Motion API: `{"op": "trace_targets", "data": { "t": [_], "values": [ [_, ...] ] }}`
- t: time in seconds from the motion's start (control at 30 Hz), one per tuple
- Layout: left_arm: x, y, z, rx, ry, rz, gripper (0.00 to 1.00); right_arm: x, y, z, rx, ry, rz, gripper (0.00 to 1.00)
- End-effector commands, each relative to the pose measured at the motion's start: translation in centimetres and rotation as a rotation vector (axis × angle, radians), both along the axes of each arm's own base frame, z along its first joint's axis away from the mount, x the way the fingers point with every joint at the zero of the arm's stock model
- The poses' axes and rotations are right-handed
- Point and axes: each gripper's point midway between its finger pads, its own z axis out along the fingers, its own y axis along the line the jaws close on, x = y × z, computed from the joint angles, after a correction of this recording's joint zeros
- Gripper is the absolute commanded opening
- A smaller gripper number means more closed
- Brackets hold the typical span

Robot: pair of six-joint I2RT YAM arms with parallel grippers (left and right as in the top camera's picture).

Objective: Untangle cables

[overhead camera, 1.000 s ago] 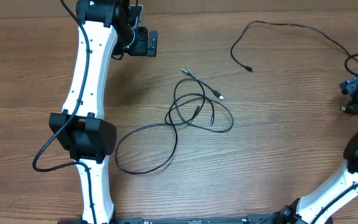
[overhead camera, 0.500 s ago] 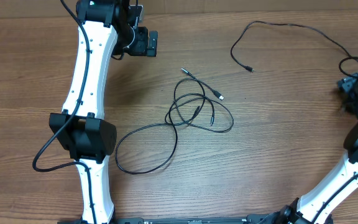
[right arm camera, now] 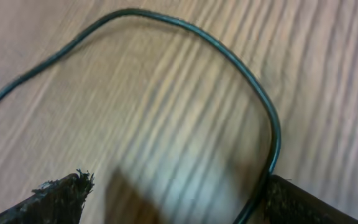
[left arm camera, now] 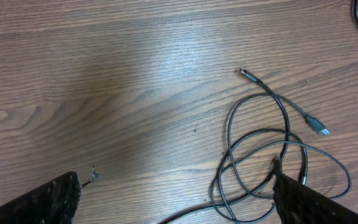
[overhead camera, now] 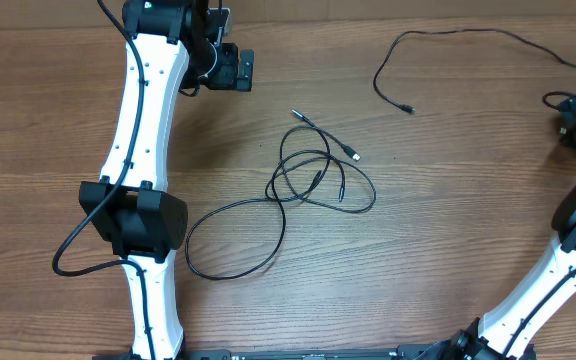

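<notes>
Cables (overhead camera: 313, 175): thin black cords, looped in tangle, middle of grainy wood worktop (overhead camera: 448, 230). One loose cord (overhead camera: 438, 36) curves far right, by wide-apart right claw (right arm camera: 173, 199). Left claw (left arm camera: 179, 202) wide too, holds nothing.

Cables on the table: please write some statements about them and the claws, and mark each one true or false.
1. The tangle lies on the table, near its middle. True.
2. The left claw grips a cable. False: it is open and empty, apart from the tangle.
3. One loose cable lies apart from the tangle, running toward the right claw. True.
4. In the right wrist view the loose cable runs straight. False: it bends in an arc.
</notes>
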Motion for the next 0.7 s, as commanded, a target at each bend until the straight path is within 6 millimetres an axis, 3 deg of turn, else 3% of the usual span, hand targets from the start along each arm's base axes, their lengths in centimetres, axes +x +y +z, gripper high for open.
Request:
{"op": "trace_targets", "data": {
  "t": [0.0, 0.07, 0.17, 0.3, 0.43, 0.47, 0.67],
  "values": [
    [0.0, -0.5, -0.5, 0.001, 0.006, -0.031, 1.0, 0.1, 0.0, -4.5, 0.017, 0.026, 0.025, 0.91],
    [0.0, -0.5, -0.5, 0.001, 0.006, -0.031, 1.0, 0.7, -0.5, -5.6, -0.003, -0.005, 0.024, 0.91],
    [0.0, -0.5, -0.5, 0.001, 0.006, -0.031, 0.99, 1.7, -1.1, -5.7, -0.04, -0.061, 0.023, 0.92],
    [0.0, -0.5, -0.5, 0.001, 0.006, -0.031, 1.0, 3.5, -1.7, -4.0, -0.083, -0.165, 0.049, 0.93],
    [0.0, -0.5, -0.5, 0.001, 0.006, -0.03, 1.0, 5.5, -1.7, -1.0, -0.109, -0.242, 0.123, 0.95],
    [0.0, -0.5, -0.5, 0.001, 0.006, -0.031, 1.0, 5.7, -1.6, 0.8, -0.11, -0.252, 0.131, 0.97],
    [0.0, -0.5, -0.5, 0.001, 0.006, -0.031, 0.99, 4.7, -0.1, 8.8, -0.143, -0.194, 0.192, 1.0]
  ]
}}
